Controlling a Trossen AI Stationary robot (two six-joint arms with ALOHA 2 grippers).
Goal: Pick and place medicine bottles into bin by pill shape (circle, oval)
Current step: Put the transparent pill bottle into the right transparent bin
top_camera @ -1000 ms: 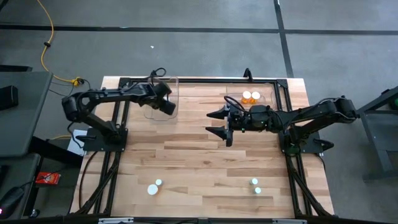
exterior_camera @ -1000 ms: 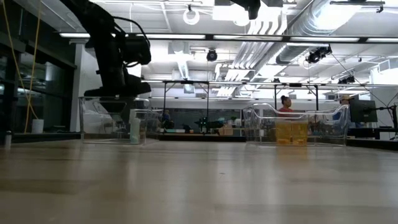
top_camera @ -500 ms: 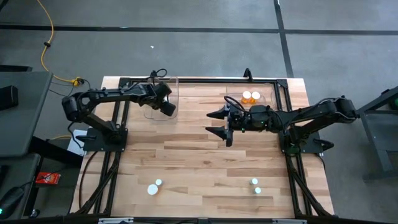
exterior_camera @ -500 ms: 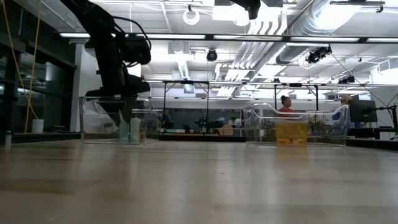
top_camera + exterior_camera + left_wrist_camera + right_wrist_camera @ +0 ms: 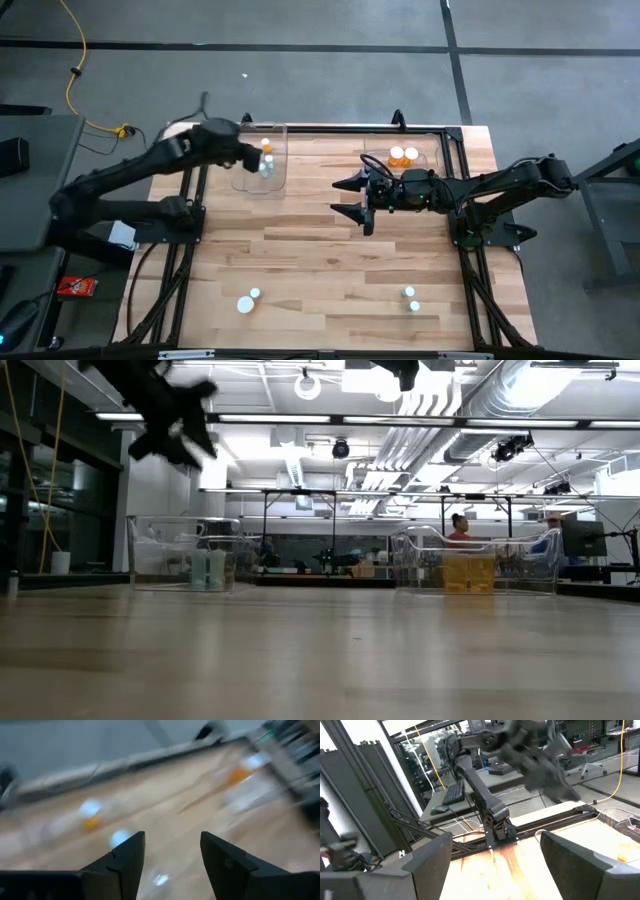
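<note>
The left clear bin [image 5: 262, 158] sits at the table's [image 5: 320, 270] far edge, holding an amber bottle [image 5: 266, 146] and pale white-capped bottles [image 5: 265, 168]. The left gripper [image 5: 243, 152] hangs above that bin, fingers apart, empty. To the bin's right, over bare wood, the right gripper [image 5: 350, 199] spreads wide, empty. Four white-capped bottles [image 5: 248, 300] stand near the front edge, well away from the bin.

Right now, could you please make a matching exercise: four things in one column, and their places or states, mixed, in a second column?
1. left end effector
2. right end effector
3. amber-orange bottles with white caps
4. pair of small white-capped bottles

A. on the bare wooden table
B. inside the right clear plastic bin
C. open, empty, above the table's middle
D. open, empty, by the left clear plastic bin

Pairs: 1-D, 2-C, 3-B, 4-A
</note>
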